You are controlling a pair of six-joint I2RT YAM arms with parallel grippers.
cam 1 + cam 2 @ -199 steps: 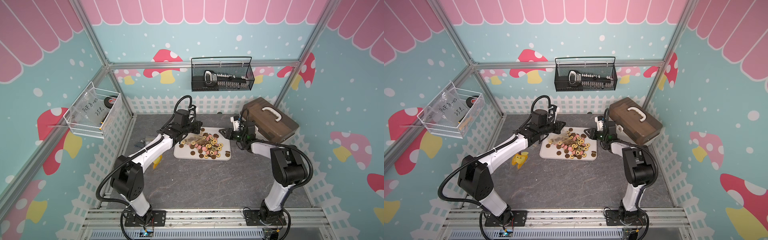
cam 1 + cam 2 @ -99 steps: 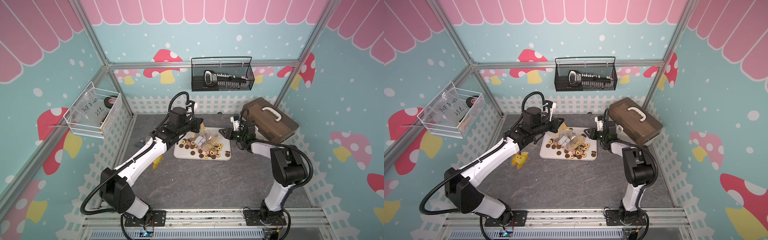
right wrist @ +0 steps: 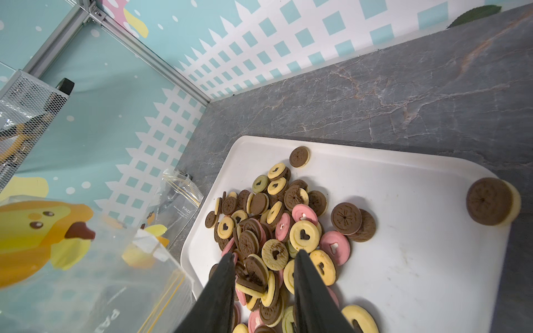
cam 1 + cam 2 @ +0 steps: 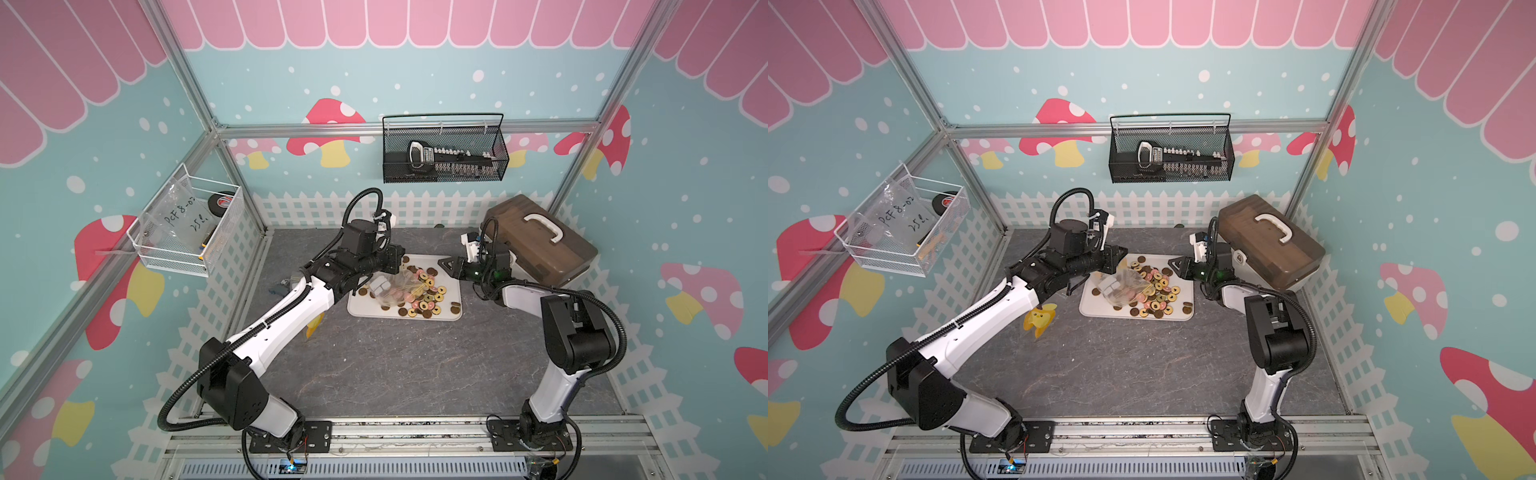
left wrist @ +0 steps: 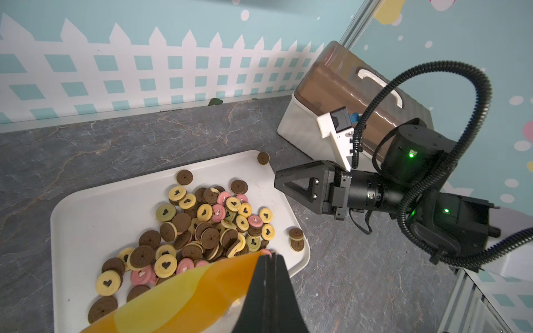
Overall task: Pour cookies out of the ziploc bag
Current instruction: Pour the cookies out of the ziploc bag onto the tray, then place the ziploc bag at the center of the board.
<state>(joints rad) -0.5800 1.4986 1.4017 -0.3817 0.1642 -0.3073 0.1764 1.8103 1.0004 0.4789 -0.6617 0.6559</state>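
Top views high, wrist views close — tray [image 4: 359, 308] shared.

White tray [image 4: 360, 306] flat on grey marbled tabletop [image 4: 395, 365], lying under right fingers [image 3: 222, 288] and reaching across below left fingers [image 5: 265, 291]. Brown-lidded, white-handled box [image 4: 540, 249] just behind right fingers, off the tray; yellow toy [image 4: 1040, 318] on the tabletop nearer the arm bases than left fingers; green leaf [image 5: 215, 101] at the foot of the picket fence, beyond both. Black mesh basket [image 4: 444, 174] with a black-and-silver tool [image 4: 424, 156] hangs on the back wall, high beyond both pairs of fingers; white wire basket [image 4: 187, 253] on the side wall out past left fingers holds a hand-lettered clear bag [image 4: 178, 216] and black tape roll [image 4: 223, 200].
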